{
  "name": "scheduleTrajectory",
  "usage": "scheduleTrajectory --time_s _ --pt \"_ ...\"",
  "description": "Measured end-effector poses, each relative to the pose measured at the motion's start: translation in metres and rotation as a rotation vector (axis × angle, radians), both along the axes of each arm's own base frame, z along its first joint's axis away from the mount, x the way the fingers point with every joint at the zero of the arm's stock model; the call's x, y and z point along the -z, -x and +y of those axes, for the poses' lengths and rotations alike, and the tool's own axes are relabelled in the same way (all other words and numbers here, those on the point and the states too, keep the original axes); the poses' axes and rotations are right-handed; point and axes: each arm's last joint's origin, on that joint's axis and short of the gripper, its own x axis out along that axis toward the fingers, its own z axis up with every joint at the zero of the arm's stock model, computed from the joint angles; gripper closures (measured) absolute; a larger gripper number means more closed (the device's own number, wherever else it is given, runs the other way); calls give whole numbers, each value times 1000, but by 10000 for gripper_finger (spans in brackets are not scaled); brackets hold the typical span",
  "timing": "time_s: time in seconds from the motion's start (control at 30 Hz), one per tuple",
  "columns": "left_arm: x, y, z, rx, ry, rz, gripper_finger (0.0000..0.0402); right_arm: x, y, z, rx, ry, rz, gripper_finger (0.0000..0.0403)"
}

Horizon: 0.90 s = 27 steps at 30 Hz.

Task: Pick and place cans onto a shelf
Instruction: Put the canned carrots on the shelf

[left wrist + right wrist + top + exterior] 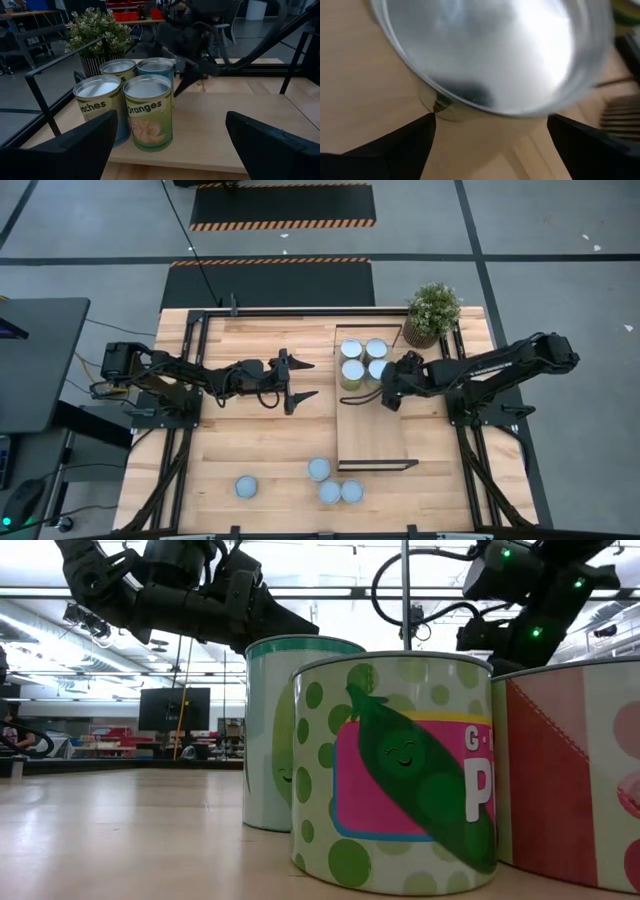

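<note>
Apparently labelled, silvery-topped cans

Left claw wide open mid-table; right claw open, both arms outstretched inward

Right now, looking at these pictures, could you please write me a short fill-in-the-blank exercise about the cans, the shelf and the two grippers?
1. The number of cans standing on the shelf is ____.
2. The cans left on the table number ____.
3. The potted plant stands at the shelf's ____ end.
4. The left gripper has its fingers ____.

Missing words: four; four; far; open
</note>
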Motion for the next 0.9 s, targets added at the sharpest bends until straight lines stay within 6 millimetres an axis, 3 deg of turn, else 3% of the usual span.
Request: scheduleTrajectory --time_s 0.3,0.67,0.9 --pt "0 0 0 0 0 0 24 -20 4 -1 116 22 56 11" --pt "3 0 -1 31 33 27 24 -42 1 25 25 -58 45 11" --pt "3 0 -1 31 35 27 24 -43 6 24 64 70 59 11"
